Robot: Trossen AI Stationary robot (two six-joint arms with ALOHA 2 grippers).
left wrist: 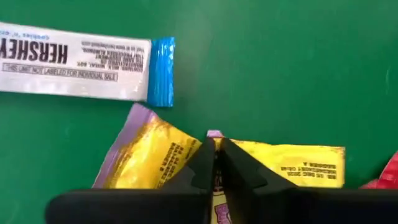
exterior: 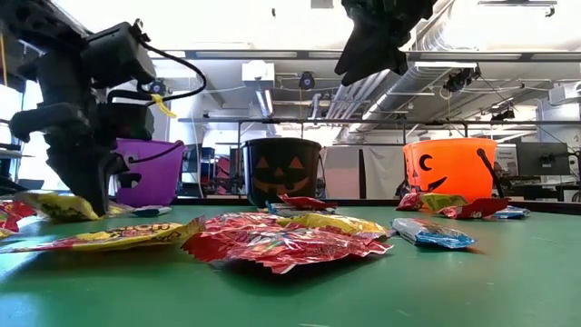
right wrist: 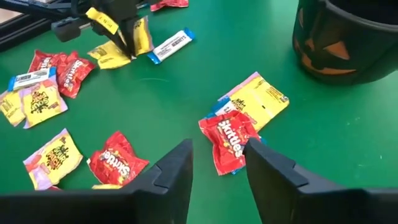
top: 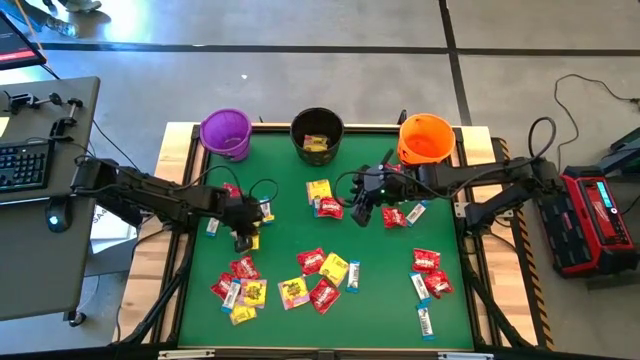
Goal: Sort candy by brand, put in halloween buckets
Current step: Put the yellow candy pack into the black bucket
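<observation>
Three halloween buckets stand along the far edge of the green mat: purple [top: 226, 132], black [top: 317, 133] and orange [top: 426, 138]. Candy lies scattered on the mat. My left gripper [top: 243, 240] is down at the mat's left side, shut on a yellow packet [left wrist: 149, 155]. A white-and-blue bar [left wrist: 81, 61] lies flat just beyond it. My right gripper [right wrist: 217, 165] hangs open high over the mat's middle, above a red packet [right wrist: 229, 140] that lies on a yellow packet [right wrist: 261, 99], and touches nothing. My left gripper pinches the yellow packet between its two fingertips near a corner. The fingers [exterior: 86, 195] come from above, slanting steeply down. The packet lies on the mat, with another yellow packet on the other side of the fingers.
More candy lies in clusters at the near left [top: 243, 290], near middle [top: 320, 275] and near right [top: 430, 275], and below the orange bucket [top: 405, 214]. A yellow packet [top: 315, 143] lies inside the black bucket. A side table with a keyboard [top: 22, 165] stands to the left.
</observation>
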